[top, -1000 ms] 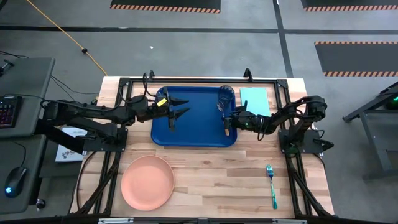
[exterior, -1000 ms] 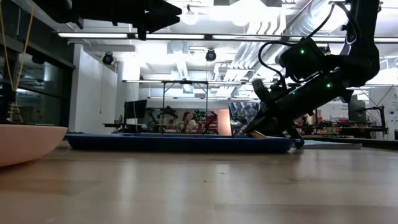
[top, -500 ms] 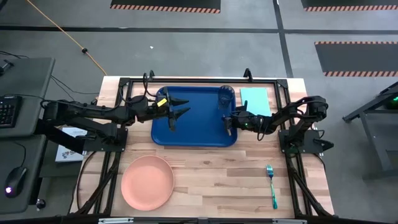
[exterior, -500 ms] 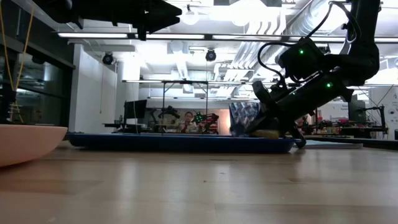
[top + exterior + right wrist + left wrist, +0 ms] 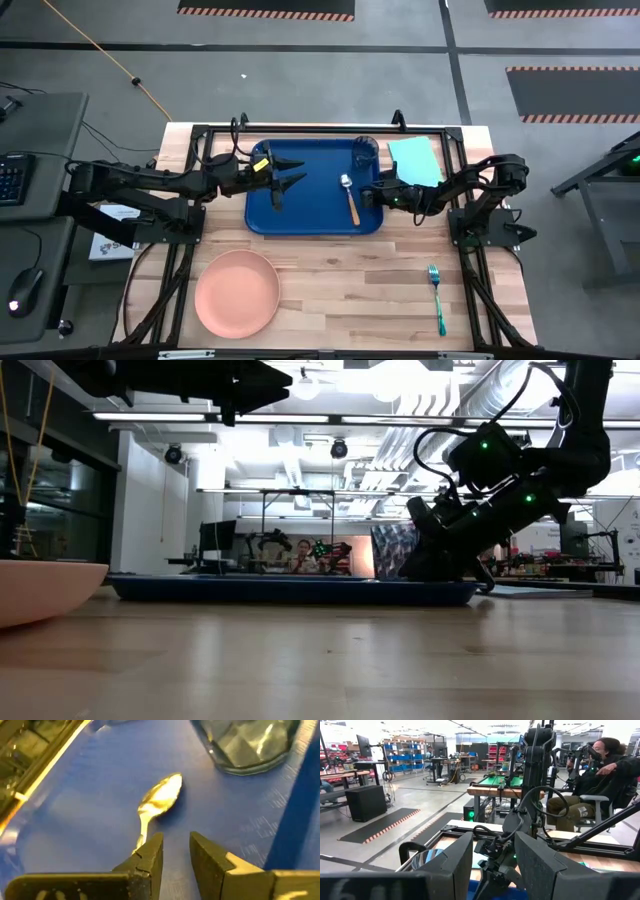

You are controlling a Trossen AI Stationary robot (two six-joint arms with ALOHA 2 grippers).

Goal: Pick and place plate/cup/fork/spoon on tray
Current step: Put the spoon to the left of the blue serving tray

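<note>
- Two of the four items sit on the tray [image 5: 313, 190] in my high view: the cup [image 5: 364, 151] in its far corner on the right arm's side, and the spoon [image 5: 349, 196] lying flat just inward of that corner. I judge both placed. The plate [image 5: 237, 292] and fork [image 5: 436, 297] wait on the tabletop [image 5: 340, 280] nearer me than the tray, well apart from each other.
- Right gripper [image 5: 373, 192] hangs at the tray's edge beside the spoon handle, probably just after letting go. Left gripper [image 5: 290, 172] hovers over the tray's opposite side, fingers spread and empty, clear of the working arm.
- Low view: the tray [image 5: 290, 591] is only a thin blue strip, so the spoon is hidden, but the cup shows above it. The plate [image 5: 45, 592] is cut off at the frame edge, and the right gripper is a dark mass I can't resolve.
- Left wrist view: its own fingers [image 5: 447, 865] stand apart with nothing between; the cup [image 5: 426, 858] just peeks out behind them.
- Right wrist view: fingers [image 5: 150, 857] parted, gripping nothing; the spoon [image 5: 159, 800] rests on the tray floor, its handle end hidden behind one finger. The cup [image 5: 247, 742] is cropped.
</note>
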